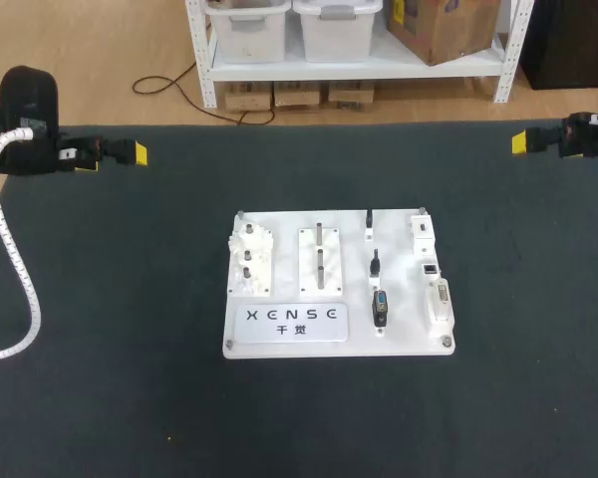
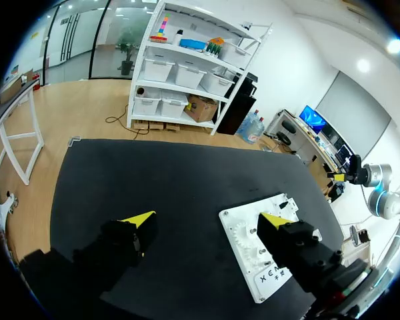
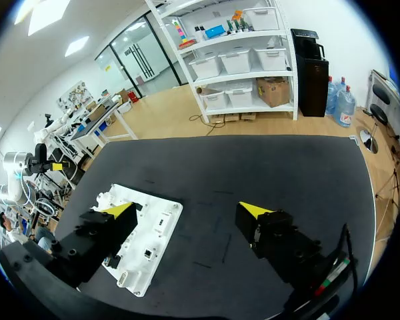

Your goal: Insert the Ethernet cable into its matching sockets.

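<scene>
Left claw point(image 2: 207, 220): fingers spread wide, nothing between them. It sits over the far-left corner of the desk point(image 1: 130, 349), tips pointing right. Right claw point(image 3: 187, 210): also spread and empty, at the far-right corner, tips pointing left. Both are well apart from the parts.

White board point(image 1: 339, 347) lies flat mid-desk, between the two claws and nearer than both. In each wrist view it shows partly behind one finger.

On the board, right of middle: a short black lead point(image 1: 375, 261) running near-far, with a dark plug point(image 1: 380, 307) just on its near side. Can't tell whether either one is the Ethernet cable.

On the right edge strip there is a small white block with a dark port point(image 1: 431, 269), a white block point(image 1: 420, 227) beyond it and a long white connector point(image 1: 442, 302) on its near side. Nothing is plugged into the port.
</scene>
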Robot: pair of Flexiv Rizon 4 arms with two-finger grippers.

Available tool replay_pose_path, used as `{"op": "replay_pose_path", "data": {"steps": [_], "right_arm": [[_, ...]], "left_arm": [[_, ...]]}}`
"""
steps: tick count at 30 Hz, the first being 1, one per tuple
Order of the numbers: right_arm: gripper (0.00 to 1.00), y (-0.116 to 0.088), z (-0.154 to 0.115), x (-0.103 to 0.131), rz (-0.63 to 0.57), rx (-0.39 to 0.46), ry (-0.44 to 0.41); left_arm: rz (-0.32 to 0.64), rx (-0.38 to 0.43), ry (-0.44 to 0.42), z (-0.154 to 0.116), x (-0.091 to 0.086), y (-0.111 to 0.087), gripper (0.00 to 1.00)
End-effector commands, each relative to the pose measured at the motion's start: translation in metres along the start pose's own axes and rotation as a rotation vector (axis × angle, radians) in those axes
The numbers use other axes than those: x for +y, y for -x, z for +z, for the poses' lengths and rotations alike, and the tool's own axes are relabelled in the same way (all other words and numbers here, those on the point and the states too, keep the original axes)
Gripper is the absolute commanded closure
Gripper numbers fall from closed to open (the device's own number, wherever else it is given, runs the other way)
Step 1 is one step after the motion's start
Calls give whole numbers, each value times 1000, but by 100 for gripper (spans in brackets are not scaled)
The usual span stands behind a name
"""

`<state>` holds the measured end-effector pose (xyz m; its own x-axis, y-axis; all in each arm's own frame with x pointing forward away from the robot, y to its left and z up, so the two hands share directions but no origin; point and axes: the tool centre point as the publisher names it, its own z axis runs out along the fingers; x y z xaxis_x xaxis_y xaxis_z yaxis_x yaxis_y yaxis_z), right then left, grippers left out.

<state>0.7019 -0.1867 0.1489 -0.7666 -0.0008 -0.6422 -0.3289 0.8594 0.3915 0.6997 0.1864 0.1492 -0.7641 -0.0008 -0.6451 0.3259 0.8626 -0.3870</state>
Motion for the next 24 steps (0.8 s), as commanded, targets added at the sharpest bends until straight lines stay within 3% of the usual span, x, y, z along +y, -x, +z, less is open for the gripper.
{"op": "replay_pose_path", "data": {"steps": [1,11,16,19,24], "right_arm": [[0,0,-1,1,0,0,-3],[0,0,-1,1,0,0,-3],[0,0,-1,1,0,0,-3],[0,0,-1,1,0,0,-3],[0,0,-1,1,0,0,-3]], "left_arm": [[-2,6,9,0,-2,1,0],[-2,6,9,0,-2,1,0],[214,-32,-116,13,-18,7,0],[386,-66,-240,23,-36,8,0],[573,-134,-442,39,-64,3,0]]}}
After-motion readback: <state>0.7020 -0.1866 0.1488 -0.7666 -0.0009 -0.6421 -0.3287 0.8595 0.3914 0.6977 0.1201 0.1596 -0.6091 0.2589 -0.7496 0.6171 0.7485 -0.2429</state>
